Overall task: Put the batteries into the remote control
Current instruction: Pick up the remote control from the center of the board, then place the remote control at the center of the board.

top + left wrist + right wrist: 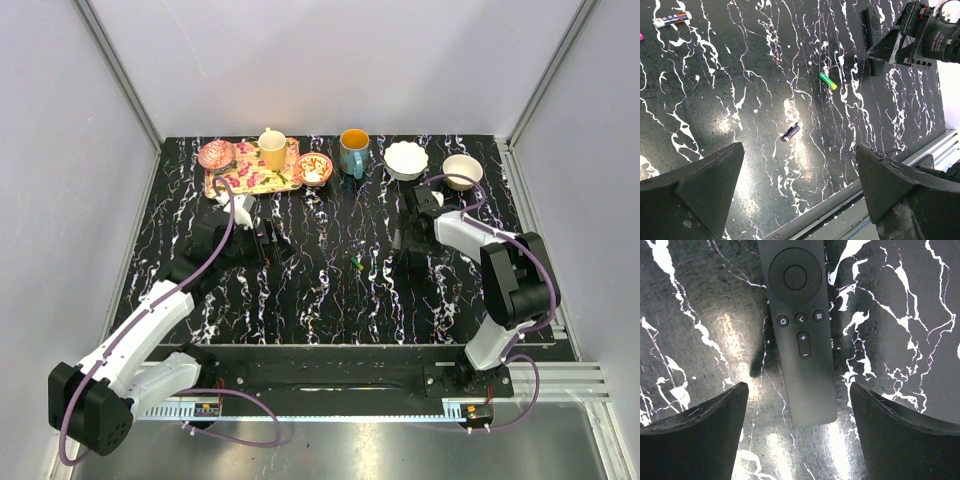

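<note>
The remote control (799, 335) is a slim black bar lying buttons-up on the marbled table. My right gripper (799, 386) is open and straddles its plain lower end, with a gap on each side and no contact. In the left wrist view the remote control (872, 19) shows only partly beside the right gripper's fingers (890, 45). A green battery (828, 80) lies loose on the table left of it, also visible as a green battery (355, 263) from above. A small dark cylinder with a metal end (790, 132) lies nearer. My left gripper (799, 148) hangs open above the table, holding nothing.
Along the back stand a patterned tray (262, 184) with a yellow cup (272, 148), a pink bowl (216, 155), a teal mug (353, 152), a white bowl (406, 160) and a beige bowl (462, 170). A small white-labelled stick (671, 19) lies far left. The table's metal front rail (840, 197) is close.
</note>
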You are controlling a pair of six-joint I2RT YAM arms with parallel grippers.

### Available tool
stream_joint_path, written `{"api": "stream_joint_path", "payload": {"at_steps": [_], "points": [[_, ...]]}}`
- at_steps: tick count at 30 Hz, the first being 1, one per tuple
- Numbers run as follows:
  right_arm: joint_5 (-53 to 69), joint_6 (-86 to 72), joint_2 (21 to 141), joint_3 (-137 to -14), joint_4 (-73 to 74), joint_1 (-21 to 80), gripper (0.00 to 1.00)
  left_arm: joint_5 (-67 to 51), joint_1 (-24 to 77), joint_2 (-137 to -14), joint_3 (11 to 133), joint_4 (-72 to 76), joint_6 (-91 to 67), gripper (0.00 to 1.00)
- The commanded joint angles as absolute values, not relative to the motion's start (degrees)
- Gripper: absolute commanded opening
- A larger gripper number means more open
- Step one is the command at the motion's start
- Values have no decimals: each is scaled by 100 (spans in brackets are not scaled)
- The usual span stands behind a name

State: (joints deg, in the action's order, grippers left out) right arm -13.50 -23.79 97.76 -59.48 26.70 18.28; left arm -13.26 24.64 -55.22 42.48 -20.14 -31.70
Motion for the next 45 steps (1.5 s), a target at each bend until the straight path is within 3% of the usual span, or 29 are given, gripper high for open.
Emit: {"api": "stream_joint_path", "payload": {"at_steps": [1,8,15,21,23,24,36,40,45], "points": [[-1064,-2303,10010,-6214,2514,1679,86,-1485,2479,-5545,4227,-1679,-3138,98],[-941,-2259,10186,-6240,2514,1591,80,-1485,2479,-5563,4219,-1670,-3155,97],[-861,-2268,10309,-6205,2514,1512,63,-1600,2487,-5616,4271,-1661,-3146,96],[-783,-2338,10257,-6047,2514,1512,33,-1573,2479,-5581,4298,-1696,-3155,95],[-703,-2381,10169,-6038,2540,1512,7,-1547,2479,-5572,4315,-1740,-3155,95],[-694,-2443,10012,-6029,2566,1538,0,-1529,2479,-5555,4324,-1766,-3164,95],[-1564,-3672,8096,-5599,3463,3733,0,-458,2479,-5028,4272,-1942,-3576,93],[-1652,-4218,8313,-5625,3454,4787,0,-45,2479,-4826,4043,-1863,-3919,99],[-1828,-4526,9148,-6178,3604,5352,0,413,2479,-4492,3859,-2109,-4262,99]]}}
